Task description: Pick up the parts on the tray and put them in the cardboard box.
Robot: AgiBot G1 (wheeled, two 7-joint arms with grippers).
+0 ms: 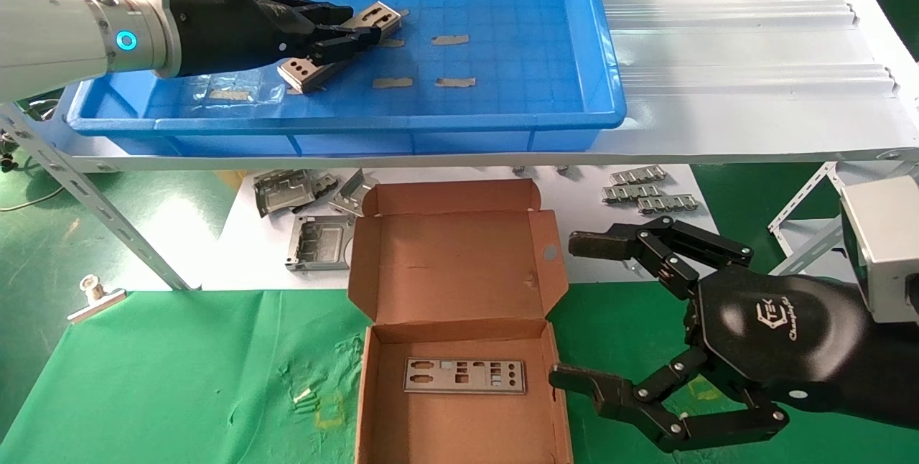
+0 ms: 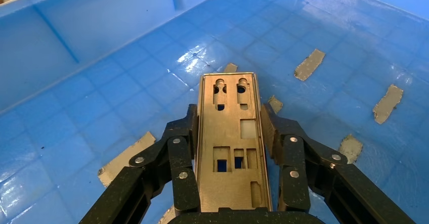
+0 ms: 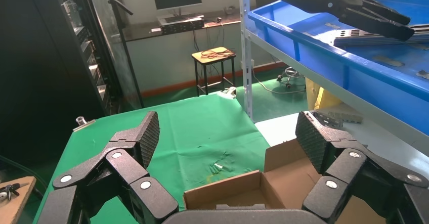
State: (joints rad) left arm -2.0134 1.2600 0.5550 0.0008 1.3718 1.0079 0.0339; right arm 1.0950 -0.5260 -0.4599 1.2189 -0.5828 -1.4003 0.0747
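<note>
**Op:** Over the tray (image 1: 596, 54), my left gripper (image 1: 344, 33) is clenched on a part (image 1: 337, 44). In the left wrist view its pads (image 2: 189, 125) press both long edges of the plate (image 2: 232, 143), which runs lengthwise between them, punched end pointing away from the wrist. I cannot tell if the plate is clear of the tray floor.

**Log:** What lies around that claw?

**Op:** Grey tape strips (image 1: 451, 39) on the blue floor just beyond the fingertips and off to the side.

**Log:** Right side?

**Op:** My right gripper (image 1: 574, 313) hangs released, fingers (image 1: 610, 245) spread wide, just beside the cardboard box (image 1: 459, 284), holding nothing. One part (image 1: 464, 376) already lies flat on the box floor, next to the claw's nearer finger. The lid stands open, near the other finger.

**Log:** Anything else?

**Op:** Squarer grey frames (image 1: 316, 241) on the white surface beyond the box, well apart from the right claw.
</note>
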